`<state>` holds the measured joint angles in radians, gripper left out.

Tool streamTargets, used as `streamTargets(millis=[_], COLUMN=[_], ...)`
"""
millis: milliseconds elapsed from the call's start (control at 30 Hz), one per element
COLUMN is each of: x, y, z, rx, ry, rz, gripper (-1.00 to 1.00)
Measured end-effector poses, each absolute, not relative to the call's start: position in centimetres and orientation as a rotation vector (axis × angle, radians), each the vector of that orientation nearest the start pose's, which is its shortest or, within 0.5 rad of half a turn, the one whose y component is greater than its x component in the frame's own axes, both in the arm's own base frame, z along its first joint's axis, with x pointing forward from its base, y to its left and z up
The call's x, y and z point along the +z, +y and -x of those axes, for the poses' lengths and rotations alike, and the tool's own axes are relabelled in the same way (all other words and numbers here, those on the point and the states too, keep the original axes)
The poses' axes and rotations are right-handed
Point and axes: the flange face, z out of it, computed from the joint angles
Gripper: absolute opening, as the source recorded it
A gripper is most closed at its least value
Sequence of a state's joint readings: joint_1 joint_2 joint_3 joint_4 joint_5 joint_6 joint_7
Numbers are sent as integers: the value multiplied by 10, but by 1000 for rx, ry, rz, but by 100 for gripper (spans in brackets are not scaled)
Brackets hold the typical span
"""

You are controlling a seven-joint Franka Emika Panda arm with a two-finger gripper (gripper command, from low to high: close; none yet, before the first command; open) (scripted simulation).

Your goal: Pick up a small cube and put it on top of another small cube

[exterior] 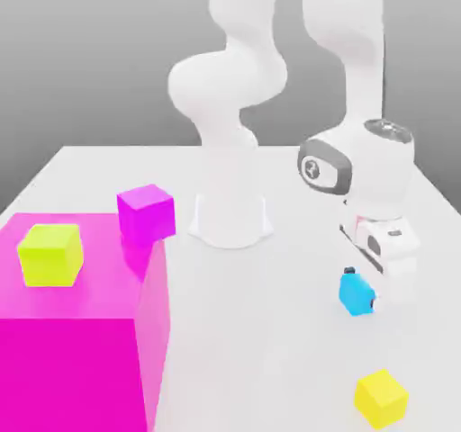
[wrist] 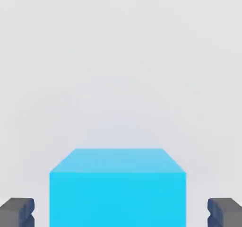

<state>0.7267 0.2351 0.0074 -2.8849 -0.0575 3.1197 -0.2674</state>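
The small cyan cube (exterior: 357,294) rests on the white table at the exterior view's right, directly under the white hand. My gripper (exterior: 364,288) is lowered over it, one finger on each side. In the hand view the cyan cube (wrist: 118,188) sits centred between the dark fingertips (wrist: 18,211), and a strip of table shows between each fingertip and the cube's side. The gripper (wrist: 121,213) is open around the cube without touching it. A small yellow cube (exterior: 381,397) lies on the table nearer the front.
A large magenta block (exterior: 81,349) fills the front of the exterior view's left, with a yellow cube (exterior: 51,254) on top. A small magenta cube (exterior: 145,211) sits at its far corner. The arm's white base (exterior: 230,219) stands mid-table.
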Motion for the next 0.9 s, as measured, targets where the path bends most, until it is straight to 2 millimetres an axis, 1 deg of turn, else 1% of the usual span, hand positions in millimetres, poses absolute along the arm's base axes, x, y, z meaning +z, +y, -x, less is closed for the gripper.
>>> streamTargets(millis=[133,167,233,433,500,667,800,900], x=[129,132,144,190,199,214,228,238], y=[226,226,227,227,227,225,218,207], z=[-243,-243,-244,-245,-267,-338,-396,-437], rx=[3,3,3,3,4,6,6,4], ry=[-1587,-1587,-1587,-1582,-1480,-1173,-925,-742], rz=[2712,2712,2711,2715,2771,2912,3000,3051], gripper=[-100,-100,-100,-100,-100,-100,-100,-100])
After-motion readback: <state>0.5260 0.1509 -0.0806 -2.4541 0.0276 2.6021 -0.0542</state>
